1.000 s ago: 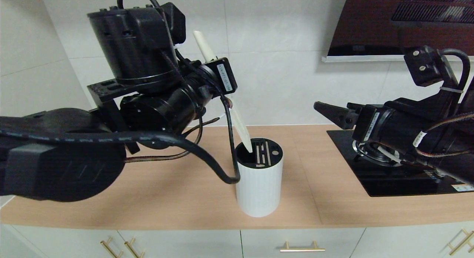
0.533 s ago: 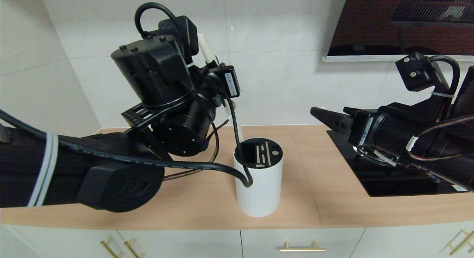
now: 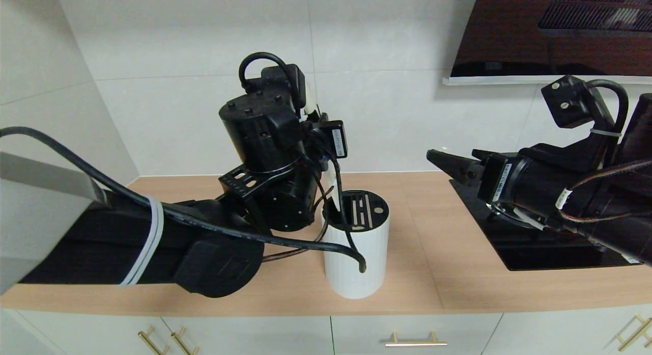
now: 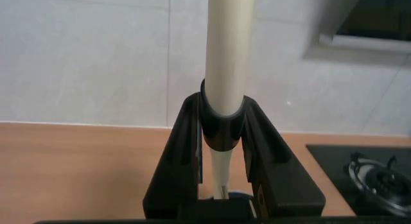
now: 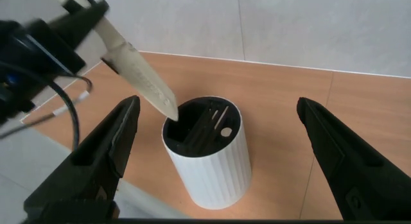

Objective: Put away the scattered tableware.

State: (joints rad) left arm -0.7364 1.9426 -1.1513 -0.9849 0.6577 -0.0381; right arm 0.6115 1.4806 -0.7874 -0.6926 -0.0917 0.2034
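Nearest, brass handles (image 3: pixel 415 341) sit on the cabinet fronts below a wooden counter (image 3: pixel 448 278). Near the counter's front edge stands a white ribbed holder (image 3: pixel 356 253) with a black slotted top. The left gripper (image 4: pixel 223 131) hangs just above the holder's left rim. Its fingers are pressed onto the dark collar of a cream knife (image 4: pixel 228 51), which is held handle up and blade down.

The right wrist view shows what the head view does not: the whole blade slants down, with its tip at the mouth of the holder's large compartment, beside the narrow slots. That view also shows the right gripper (image 5: pixel 217 103) with its fingers spread wide and nothing between them. In the head view those fingers overlap, so their spread cannot be read there. This gripper hovers to the holder's right, apart from it and near the black cooktop (image 3: pixel 509 253).

In the head view the left wrist and its cables cover most of the knife, leaving a bit of handle and a strip of blade. How deep the tip sits cannot be told. Farthest back are the tiled wall (image 3: pixel 407 115) and a dark range hood (image 3: pixel 535 34).
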